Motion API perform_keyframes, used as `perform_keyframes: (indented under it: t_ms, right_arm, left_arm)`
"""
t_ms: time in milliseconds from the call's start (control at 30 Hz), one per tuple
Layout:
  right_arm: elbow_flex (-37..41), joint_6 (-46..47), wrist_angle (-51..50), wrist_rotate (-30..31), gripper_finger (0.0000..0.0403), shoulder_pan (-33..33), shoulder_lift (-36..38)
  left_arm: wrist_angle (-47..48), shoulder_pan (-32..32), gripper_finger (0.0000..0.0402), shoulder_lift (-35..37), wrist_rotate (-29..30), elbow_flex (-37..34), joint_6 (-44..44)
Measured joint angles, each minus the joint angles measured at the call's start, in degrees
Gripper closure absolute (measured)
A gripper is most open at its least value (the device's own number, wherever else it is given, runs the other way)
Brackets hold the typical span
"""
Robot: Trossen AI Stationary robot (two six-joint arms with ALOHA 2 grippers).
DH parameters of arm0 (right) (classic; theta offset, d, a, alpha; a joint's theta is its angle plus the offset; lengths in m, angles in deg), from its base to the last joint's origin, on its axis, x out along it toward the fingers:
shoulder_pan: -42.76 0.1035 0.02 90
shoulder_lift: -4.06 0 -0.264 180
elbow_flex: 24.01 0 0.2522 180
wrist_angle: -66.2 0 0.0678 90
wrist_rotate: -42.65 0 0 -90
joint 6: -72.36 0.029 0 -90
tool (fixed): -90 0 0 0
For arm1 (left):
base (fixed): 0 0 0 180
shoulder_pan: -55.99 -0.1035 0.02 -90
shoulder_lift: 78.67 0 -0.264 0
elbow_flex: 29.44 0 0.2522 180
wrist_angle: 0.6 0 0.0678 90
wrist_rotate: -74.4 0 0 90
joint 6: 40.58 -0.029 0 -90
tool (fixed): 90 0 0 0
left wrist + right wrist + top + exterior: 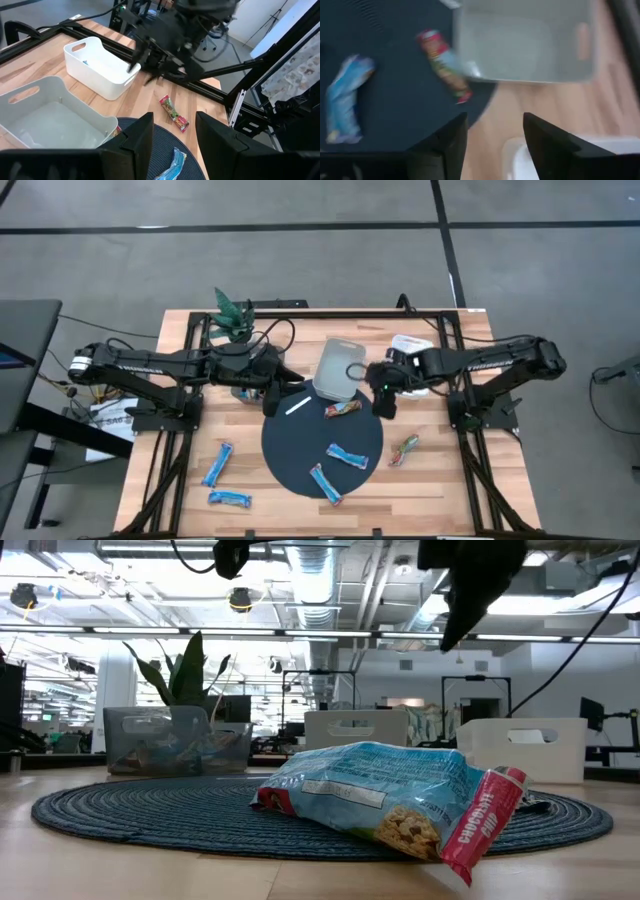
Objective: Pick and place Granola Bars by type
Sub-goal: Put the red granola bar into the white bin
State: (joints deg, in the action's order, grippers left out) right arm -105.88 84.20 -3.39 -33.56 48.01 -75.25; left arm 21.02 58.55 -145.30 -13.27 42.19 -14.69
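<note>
Right gripper (384, 402) hovered, jaws open and empty, beside the mat's (290, 442) multicoloured bar (343, 410). Light, crinkly, slippery; best pinched mid-length. Left gripper (272, 398) waited open-jawed.

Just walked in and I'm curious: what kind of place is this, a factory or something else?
It looks more like a robotics lab in an open office or workshop. Two robot arms are mounted on a wooden table, the ceiling shows bare pipes, and snack bars lie scattered as practice items.

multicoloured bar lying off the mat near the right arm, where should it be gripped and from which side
Grip the multicoloured bar across its narrow middle, from straight above. It lies flat and alone on the bare table, slanted, so the right gripper would likely need turning across it.
</note>
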Motion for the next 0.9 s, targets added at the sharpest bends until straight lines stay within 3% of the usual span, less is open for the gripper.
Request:
perform_keyframes:
  t_ms: [200,400,900]
  right_arm:
    - [-0.1,-4.7,1.3,-4.9,0.0229,2.7,-4.3]
    - [0.0,-7.5,3.8,-5.3,0.0237,3.8,-11.9]
    - [0.0,-6.4,9.8,-4.9,0.0239,-2.3,-24.6]
  left_arm:
    - [0.1,0.0,0.0262,0.0,0.0,0.0,0.0]
    - [0.2,0.0,0.0262,0.0,0.0,0.0,0.0]
    - [0.1,0.0,0.0262,0.0,-0.1,0.0,-0.1]
